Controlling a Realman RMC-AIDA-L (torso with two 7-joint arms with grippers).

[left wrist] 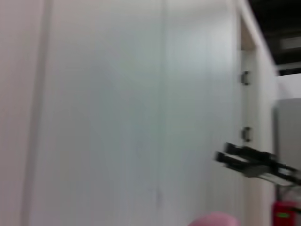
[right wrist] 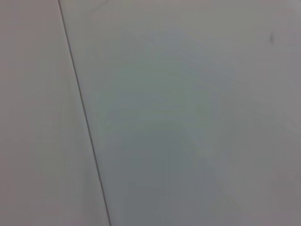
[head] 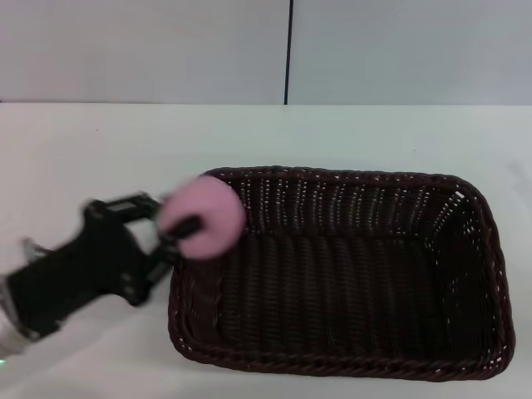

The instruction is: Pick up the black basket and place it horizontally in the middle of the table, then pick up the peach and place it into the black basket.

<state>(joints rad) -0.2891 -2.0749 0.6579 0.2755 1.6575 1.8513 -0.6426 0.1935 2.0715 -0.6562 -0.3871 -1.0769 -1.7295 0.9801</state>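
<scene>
The black basket (head: 349, 274) lies lengthwise across the white table (head: 100, 141), right of centre, its inside empty. My left gripper (head: 179, 226) is shut on the pink peach (head: 204, 217) and holds it above the basket's far-left rim corner. In the left wrist view a sliver of the peach (left wrist: 214, 219) shows at the frame edge. My right gripper shows at the right of the left wrist view.
A white wall with a dark vertical seam (head: 288, 50) stands behind the table. The left wrist view shows a wall, my black right gripper and a red object (left wrist: 284, 213) far off. The right wrist view shows only wall panels.
</scene>
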